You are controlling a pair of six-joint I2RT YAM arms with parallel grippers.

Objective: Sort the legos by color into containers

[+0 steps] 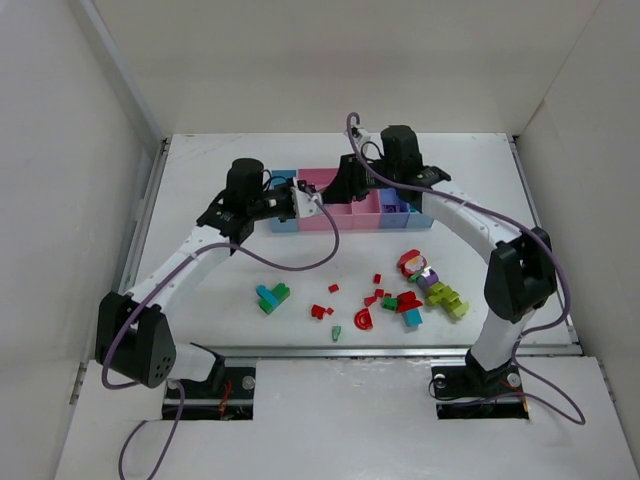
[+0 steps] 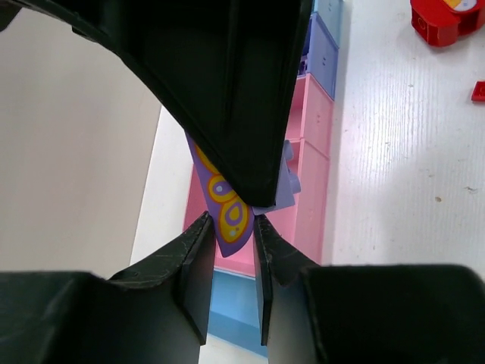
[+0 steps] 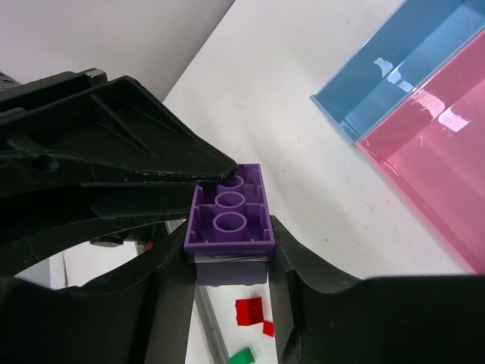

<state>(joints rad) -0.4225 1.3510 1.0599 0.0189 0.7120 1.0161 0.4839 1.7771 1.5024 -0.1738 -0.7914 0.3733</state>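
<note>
Left gripper (image 2: 231, 227): narrow, pinching the printed end of the purple brick (image 3: 227, 220) over the containers (image 1: 285, 224), which stand mid-desk (image 1: 480, 180), nearer the far edge and well apart from both side edges. Right gripper (image 3: 227, 258): clamped on the paler blue-purple brick joined to it. Loose legos (image 1: 410, 295): near the front edge, right of centre.

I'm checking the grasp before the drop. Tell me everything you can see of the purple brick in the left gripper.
The purple brick looks like hard plastic, seen from its hollow underside, where three round tubes sit in a row. The right gripper is shut on the paler brick joined to it, one finger against each long side. It hangs above the white table, with the light blue bin beyond it. Its studded face is hidden.
</note>
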